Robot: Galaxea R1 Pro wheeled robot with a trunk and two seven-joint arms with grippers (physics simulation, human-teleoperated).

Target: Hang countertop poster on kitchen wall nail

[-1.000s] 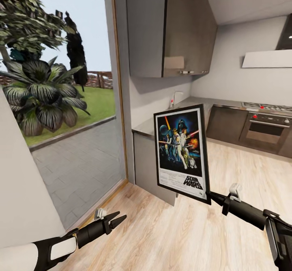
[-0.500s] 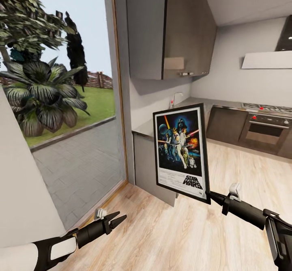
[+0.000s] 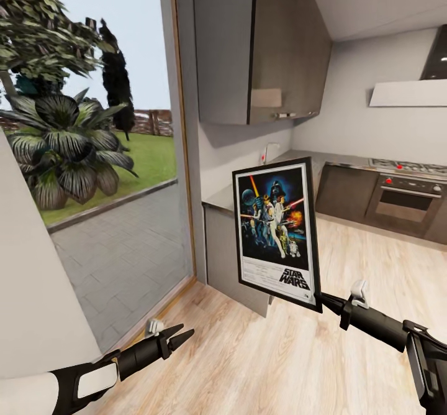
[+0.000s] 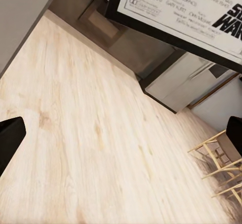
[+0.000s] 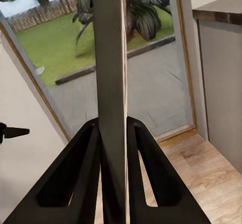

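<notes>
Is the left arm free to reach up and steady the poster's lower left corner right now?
Probably yes: the left gripper is open and empty, and nothing stands between it and the poster held by the right gripper.

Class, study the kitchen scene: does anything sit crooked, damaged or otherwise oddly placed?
The black-framed Star Wars poster is off the glossy dark grey countertop, held in mid-air above the wooden floor. The right pincer grips only its lower corner, so it leans slightly. Nothing looks spilled or damaged.

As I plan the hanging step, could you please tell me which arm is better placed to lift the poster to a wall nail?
The right: its claw is shut on the poster, held upright. The left claw is low, open and empty.
</notes>
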